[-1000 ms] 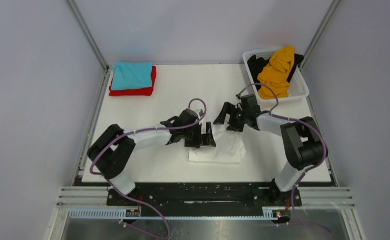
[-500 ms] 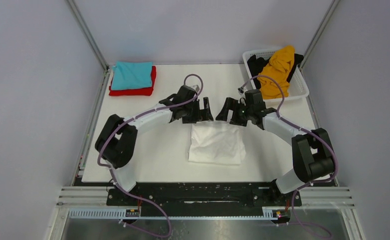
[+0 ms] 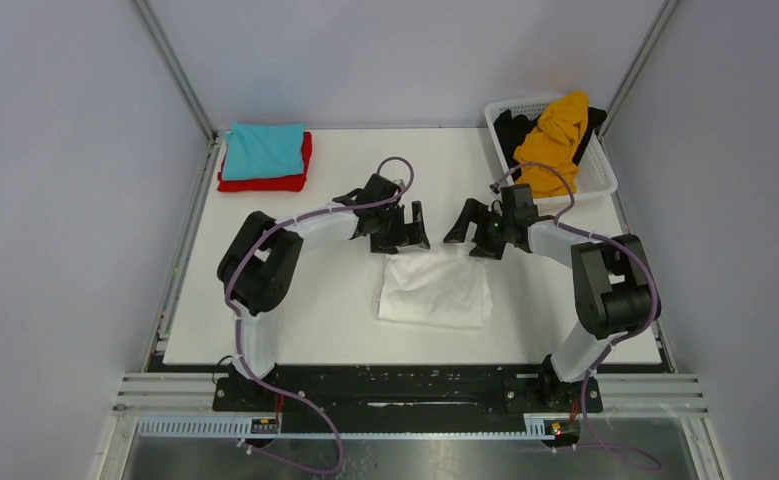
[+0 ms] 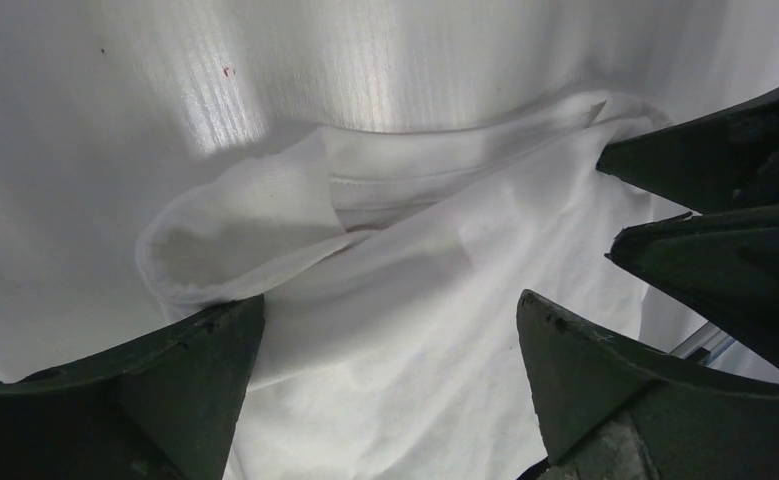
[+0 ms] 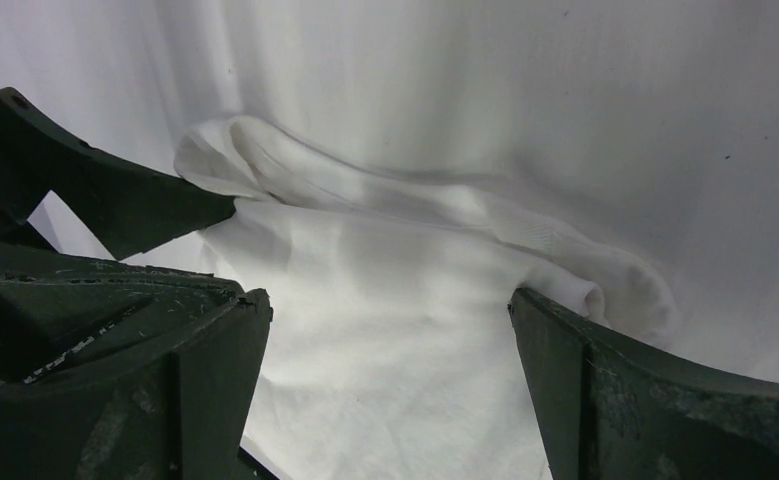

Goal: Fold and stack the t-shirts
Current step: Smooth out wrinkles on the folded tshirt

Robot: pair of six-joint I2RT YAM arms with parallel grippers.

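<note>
A folded white t-shirt (image 3: 435, 288) lies on the white table in front of both arms. My left gripper (image 3: 405, 238) is open just above the shirt's far left edge, with nothing in it. My right gripper (image 3: 473, 232) is open just above the far right edge, also empty. The left wrist view shows white cloth (image 4: 405, 330) below the spread fingers, with a rolled hem at the left. The right wrist view shows the same cloth (image 5: 385, 330) between its spread fingers. A teal t-shirt (image 3: 263, 150) lies folded on a red one (image 3: 303, 178) at the far left. An orange-yellow t-shirt (image 3: 555, 135) and a black one (image 3: 512, 130) lie bunched in the basket.
The white plastic lattice basket (image 3: 597, 178) stands at the table's far right corner. Grey walls close in the table on three sides. The two grippers are close together near the table's middle.
Both grippers moved away from me over the white shirt to its far edge, then drew slightly closer to the cloth. The shirt now lies folded flat. Both grippers stayed open.
</note>
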